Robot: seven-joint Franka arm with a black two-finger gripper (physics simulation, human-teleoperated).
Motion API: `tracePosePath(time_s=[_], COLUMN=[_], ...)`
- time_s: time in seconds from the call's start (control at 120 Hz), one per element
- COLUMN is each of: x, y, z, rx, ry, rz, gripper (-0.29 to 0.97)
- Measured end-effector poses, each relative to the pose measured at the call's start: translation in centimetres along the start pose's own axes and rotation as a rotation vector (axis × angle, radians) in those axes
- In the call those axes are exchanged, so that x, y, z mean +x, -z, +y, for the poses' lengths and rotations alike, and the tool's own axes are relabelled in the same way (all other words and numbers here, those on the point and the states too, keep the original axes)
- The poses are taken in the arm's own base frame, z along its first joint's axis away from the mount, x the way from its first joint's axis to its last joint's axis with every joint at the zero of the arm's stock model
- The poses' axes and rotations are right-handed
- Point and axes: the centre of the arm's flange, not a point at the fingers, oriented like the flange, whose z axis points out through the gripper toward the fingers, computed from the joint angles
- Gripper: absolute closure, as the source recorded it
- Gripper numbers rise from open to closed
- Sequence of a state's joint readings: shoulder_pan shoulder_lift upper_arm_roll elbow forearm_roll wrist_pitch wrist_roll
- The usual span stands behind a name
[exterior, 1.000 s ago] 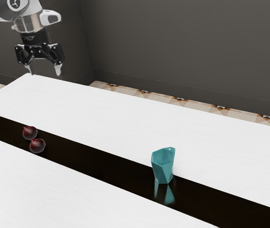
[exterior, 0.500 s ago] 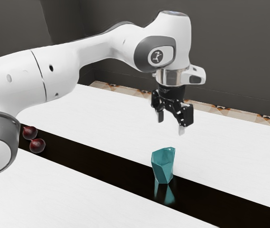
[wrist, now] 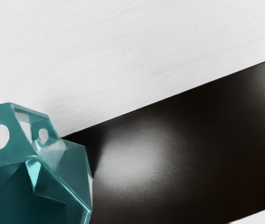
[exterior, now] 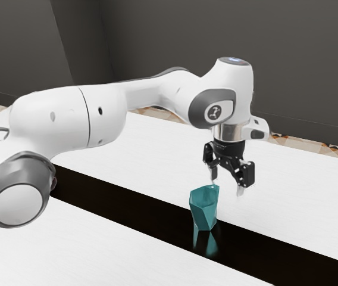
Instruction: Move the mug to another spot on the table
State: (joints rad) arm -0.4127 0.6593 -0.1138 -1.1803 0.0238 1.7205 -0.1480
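Mug (exterior: 205, 210) upright on dark table strip (exterior: 127, 205); pincer (exterior: 225, 186) spread wide just above rim, gripping nothing.

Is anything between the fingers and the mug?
Nothing. In the exterior view the open fingers hang right at the mug's rim, with no other object there.

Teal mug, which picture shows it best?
The exterior view: the whole mug stands upright on the table's dark strip, with the open gripper close above it. The wrist view shows part of its faceted side, close up and cut off at the picture's edge.
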Motion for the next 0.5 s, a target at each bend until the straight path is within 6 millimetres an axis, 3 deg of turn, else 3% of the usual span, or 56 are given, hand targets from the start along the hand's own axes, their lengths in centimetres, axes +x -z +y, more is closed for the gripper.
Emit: tracePosePath(time_s=[0.092, 0.267, 0.5], x=[1.2, 2.4, 3.5], y=[-0.3, -2.3, -4.2], z=[-2.1, -3.0, -5.9], rx=[0.02, 0.032, 0.066], ry=[0.03, 0.035, 0.087], rz=[0.019, 0.02, 0.036], gripper=[0.0, 0.0, 0.0])
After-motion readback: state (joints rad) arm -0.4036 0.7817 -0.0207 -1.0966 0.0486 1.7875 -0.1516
